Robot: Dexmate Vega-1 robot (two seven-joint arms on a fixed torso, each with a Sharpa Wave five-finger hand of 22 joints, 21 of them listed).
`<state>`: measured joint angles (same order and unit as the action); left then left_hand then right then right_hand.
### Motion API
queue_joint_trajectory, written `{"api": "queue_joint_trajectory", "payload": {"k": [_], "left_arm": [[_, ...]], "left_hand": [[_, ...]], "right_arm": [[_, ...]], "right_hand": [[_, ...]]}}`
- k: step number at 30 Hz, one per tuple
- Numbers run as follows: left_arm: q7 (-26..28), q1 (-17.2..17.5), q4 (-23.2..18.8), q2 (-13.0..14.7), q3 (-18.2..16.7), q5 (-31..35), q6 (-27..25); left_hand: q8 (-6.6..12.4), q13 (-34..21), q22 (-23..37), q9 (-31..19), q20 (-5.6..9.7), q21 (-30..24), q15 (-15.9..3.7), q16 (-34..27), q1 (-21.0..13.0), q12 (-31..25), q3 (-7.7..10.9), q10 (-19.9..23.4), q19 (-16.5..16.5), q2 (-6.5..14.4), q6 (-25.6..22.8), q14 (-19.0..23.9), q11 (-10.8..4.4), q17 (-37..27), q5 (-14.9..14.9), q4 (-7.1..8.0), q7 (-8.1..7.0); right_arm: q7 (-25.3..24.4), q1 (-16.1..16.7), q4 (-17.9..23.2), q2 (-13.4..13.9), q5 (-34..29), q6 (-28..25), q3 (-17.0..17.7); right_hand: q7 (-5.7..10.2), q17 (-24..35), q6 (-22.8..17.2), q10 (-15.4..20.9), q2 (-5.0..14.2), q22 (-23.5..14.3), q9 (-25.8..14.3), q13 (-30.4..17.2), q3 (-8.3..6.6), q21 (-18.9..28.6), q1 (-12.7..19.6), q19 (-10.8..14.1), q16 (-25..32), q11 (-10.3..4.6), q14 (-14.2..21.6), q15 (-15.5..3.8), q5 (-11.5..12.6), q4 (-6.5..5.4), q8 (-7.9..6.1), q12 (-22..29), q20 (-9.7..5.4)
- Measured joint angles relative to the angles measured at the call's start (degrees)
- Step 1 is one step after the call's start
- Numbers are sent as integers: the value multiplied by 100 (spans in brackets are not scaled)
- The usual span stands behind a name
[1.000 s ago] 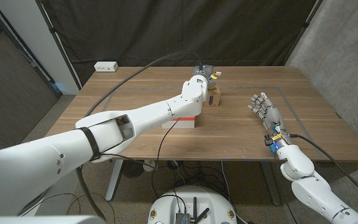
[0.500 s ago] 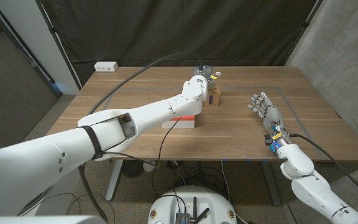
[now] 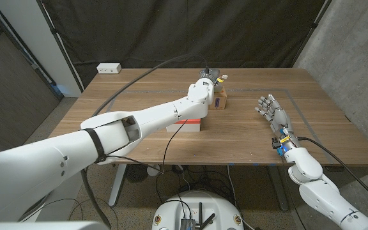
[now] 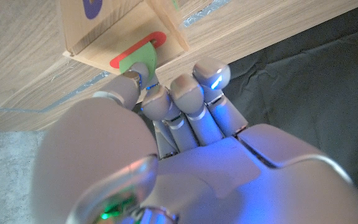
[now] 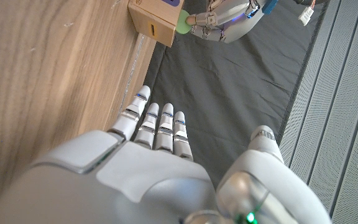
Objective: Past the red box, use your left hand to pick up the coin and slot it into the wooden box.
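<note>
Dark curtain behind a wooden counter (image 3: 248,137). Left hand (image 3: 207,78) reaches past the red box (image 3: 185,123), which lies under its forearm. It pinches the green coin (image 4: 137,62) at its fingertips, right on the red-rimmed slot of the wooden box (image 3: 221,99); the coin looks partly in, edge lined up with the slot to drop through. Right hand (image 3: 272,110) stands apart, fingers spread, holding nothing, out of the way near the counter's right side.

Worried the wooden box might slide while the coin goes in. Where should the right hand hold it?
Probably the wooden box's flat side walls, low down, from the robot's right: the left hand and green coin occupy its slotted top.
</note>
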<state>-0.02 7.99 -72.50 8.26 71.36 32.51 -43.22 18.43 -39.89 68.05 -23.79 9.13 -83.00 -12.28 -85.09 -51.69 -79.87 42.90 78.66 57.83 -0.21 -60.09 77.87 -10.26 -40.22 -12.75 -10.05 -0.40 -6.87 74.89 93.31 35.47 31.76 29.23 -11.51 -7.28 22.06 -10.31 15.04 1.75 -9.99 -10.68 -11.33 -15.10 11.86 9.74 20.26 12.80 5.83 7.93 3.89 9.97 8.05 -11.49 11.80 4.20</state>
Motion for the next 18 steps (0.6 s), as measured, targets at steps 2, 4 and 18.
{"api": "queue_joint_trajectory", "payload": {"k": [2,4,18], "left_arm": [[-8,0,1,0,8,-9,2],[-29,0,5,-1,18,-24,5],[-134,-35,102,-21,104,-54,49]], "left_hand": [[17,2,-20,5,-11,0,11,0,0,0,-34,0,-11,0,0,-10,0,8,0,0,0],[89,6,-42,12,-11,0,11,0,0,0,-49,0,-11,0,0,-10,0,2,0,0,0],[183,-32,-85,11,-22,0,11,0,-10,0,-63,-19,-62,-9,0,-10,-18,-54,1,15,0]], "right_arm": [[0,6,3,0,0,1,0],[0,15,14,1,2,1,0],[9,63,78,44,11,-30,-1]], "right_hand": [[0,0,0,0,0,0,0,0,0,0,0,0,0,0,0,0,0,0,0,0,0],[0,0,0,0,1,0,0,0,0,0,-1,0,0,0,0,0,0,0,0,0,0],[0,0,0,-1,30,0,0,1,0,0,-30,31,0,0,0,0,0,0,0,0,31]]}}
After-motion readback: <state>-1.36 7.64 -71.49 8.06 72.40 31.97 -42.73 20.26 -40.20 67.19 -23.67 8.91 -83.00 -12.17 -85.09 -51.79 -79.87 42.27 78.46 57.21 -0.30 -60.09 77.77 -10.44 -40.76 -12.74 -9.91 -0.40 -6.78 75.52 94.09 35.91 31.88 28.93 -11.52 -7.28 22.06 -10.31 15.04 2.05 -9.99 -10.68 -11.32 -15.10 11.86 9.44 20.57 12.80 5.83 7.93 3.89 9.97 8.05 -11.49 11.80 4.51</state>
